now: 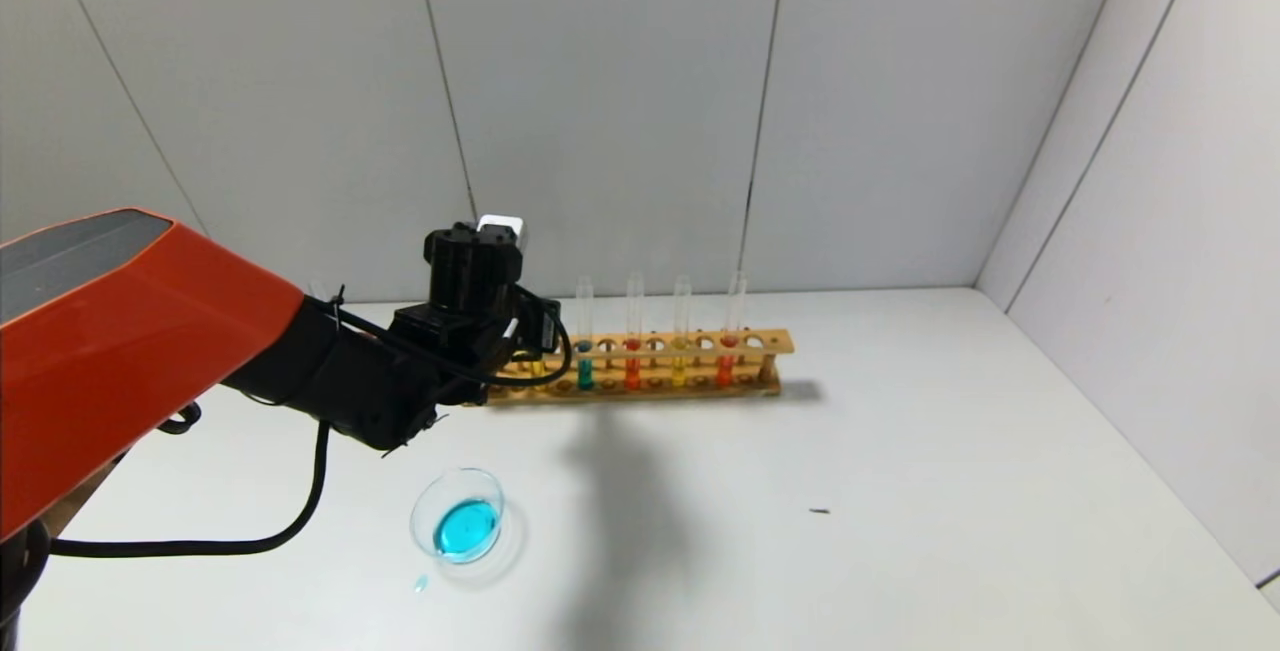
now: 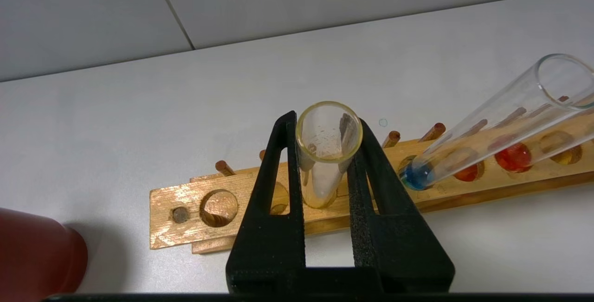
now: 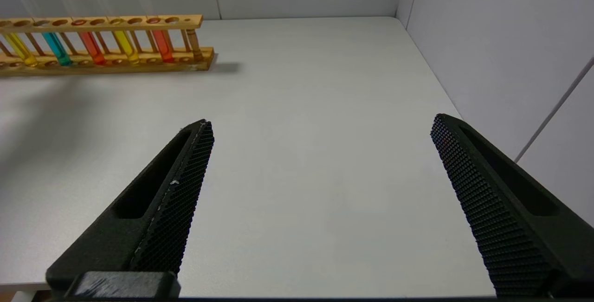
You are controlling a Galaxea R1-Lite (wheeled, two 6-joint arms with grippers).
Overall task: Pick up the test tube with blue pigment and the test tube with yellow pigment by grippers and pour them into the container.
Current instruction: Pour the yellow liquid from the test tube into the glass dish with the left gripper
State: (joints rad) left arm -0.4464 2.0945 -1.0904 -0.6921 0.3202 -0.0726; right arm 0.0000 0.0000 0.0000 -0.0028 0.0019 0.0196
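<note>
1. The left gripper [image 2: 327, 163] is at the left end of the wooden rack [image 2: 185, 209], its two black fingers [image 2: 278, 186] pressed onto a glass tube [image 2: 328, 146] that stands in a rack hole; this looks like the yellow tube, as the right wrist view shows yellow liquid [image 3: 21, 51] in the leftmost tube of the row.
2. The step in hand is judged to be the lift of the yellow tube; the pinch sits just below the rim, so the pull should go straight up along the tube's own line until the bottom clears the upper rail; any sideways drag could jam the glass in the hole or tip the rack.
3. The neighbouring tube [image 2: 487, 121] with teal-blue liquid stands just beside the grip; keep the fingers off it during the lift.
4. The glass dish [image 1: 458, 516] sits on the table [image 1: 900, 491] in front of the rack's left end, already holding blue liquid; a small blue drop [image 1: 421, 583] lies beside it, so the pour ought to be slow, with the tube mouth held over the middle of the dish.
5. A dark red cup [image 2: 37, 251] stands near the rack end; swing wide of it.
6. The right gripper [image 3: 320, 167] hangs spread wide over bare table, well away from the rack, idle.
</note>
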